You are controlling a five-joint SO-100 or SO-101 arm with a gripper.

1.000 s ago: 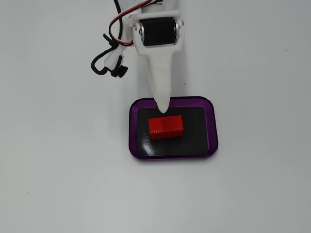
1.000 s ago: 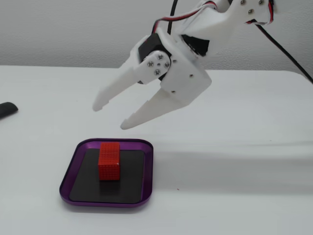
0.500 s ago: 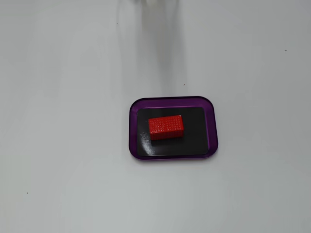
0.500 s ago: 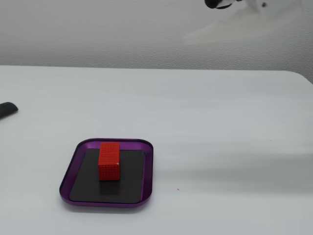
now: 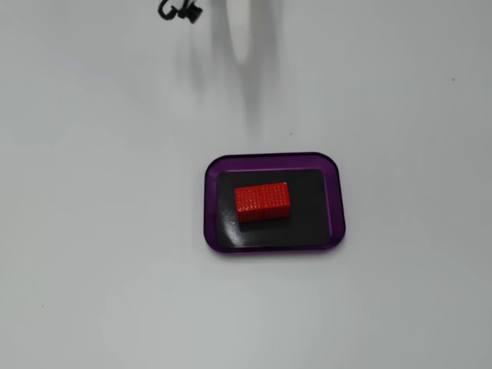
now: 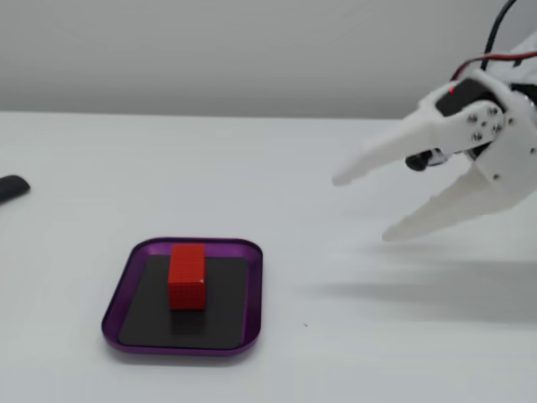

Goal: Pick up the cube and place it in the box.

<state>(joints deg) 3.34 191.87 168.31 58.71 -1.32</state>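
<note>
The red cube lies flat on the black bottom of the purple-rimmed box, near its middle. In the other fixed view the cube rests in the far half of the box. My white gripper hangs in the air to the right of the box, well apart from it, jaws spread wide and empty. In the top-down fixed view only a pale blur of a fingertip shows at the top edge.
A white table surface surrounds the box. A small black object sits at the top edge of the top-down fixed view. A dark object lies at the left edge of the side fixed view.
</note>
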